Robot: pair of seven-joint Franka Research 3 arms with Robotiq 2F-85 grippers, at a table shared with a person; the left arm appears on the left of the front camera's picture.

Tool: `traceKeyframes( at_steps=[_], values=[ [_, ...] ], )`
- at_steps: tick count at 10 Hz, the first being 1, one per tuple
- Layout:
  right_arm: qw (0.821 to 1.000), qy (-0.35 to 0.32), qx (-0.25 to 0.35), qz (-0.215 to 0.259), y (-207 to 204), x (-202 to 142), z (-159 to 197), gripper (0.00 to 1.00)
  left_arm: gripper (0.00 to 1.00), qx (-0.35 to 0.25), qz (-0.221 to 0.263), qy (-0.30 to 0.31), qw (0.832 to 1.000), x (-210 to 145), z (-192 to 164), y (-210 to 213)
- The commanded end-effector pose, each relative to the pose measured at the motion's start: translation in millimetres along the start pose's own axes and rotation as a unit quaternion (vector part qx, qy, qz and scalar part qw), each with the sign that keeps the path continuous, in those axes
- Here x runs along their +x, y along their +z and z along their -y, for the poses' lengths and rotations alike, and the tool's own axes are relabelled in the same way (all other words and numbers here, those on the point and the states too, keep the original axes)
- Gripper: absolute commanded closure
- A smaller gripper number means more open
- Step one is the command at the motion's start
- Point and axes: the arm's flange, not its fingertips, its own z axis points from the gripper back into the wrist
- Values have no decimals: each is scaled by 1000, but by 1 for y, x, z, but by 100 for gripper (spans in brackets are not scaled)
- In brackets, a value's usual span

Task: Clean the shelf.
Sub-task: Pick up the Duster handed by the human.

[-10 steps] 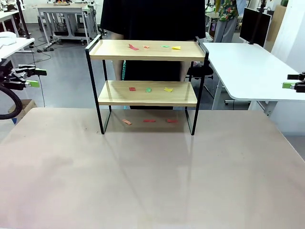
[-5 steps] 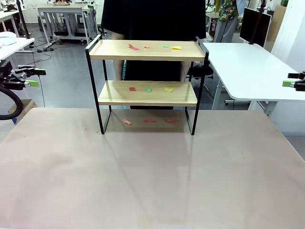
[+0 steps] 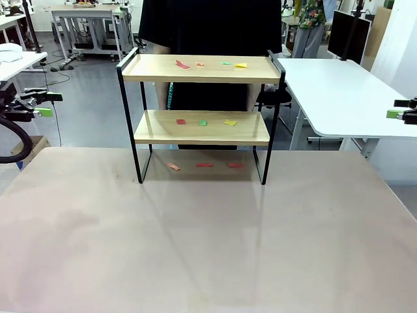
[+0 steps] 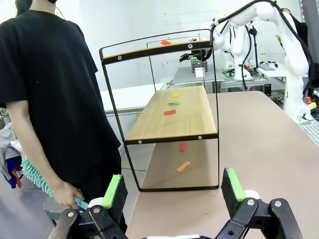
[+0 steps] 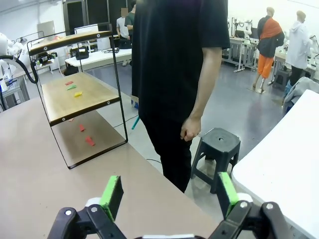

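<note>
Shelf stands at upper centre of the frame, on the far part of your beige desk, with coloured scraps on both boards and beneath it. Nothing on it has shifted in the last second, so I judge cleaning has not begun. Left gripper at the left edge and right gripper at the right edge hang with fingers apart, empty. Behind the shelf a person holds a teal duster.

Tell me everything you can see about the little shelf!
The shelf is a small two-level rack: two light wooden boards in a thin black metal frame on four slim legs. It stands upright at the far side of the beige table. Small coloured scraps lie on both boards, and more on the table underneath. A person stands just behind it.
</note>
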Motion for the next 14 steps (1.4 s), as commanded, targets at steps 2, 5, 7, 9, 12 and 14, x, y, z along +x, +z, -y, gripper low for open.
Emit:
traceKeyframes(
  at_steps=[2,5,7,9,12,14],
  values=[
    [1000,1,1,-1,0,1,0,0,0,-2,-3,0,1000,0,0,0],
    [1000,1,1,-1,0,1,0,0,0,-2,-3,0,1000,0,0,0],
    [1000,1,1,-1,0,1,0,0,0,-2,-3,0,1000,0,0,0],
    [1000,1,1,-1,0,1,0,0,0,-2,-3,0,1000,0,0,0],
    [1000,1,1,-1,0,1,0,0,0,-2,-3,0,1000,0,0,0],
    [1000,1,1,-1,0,1,0,0,0,-2,-3,0,1000,0,0,0]
  ],
)
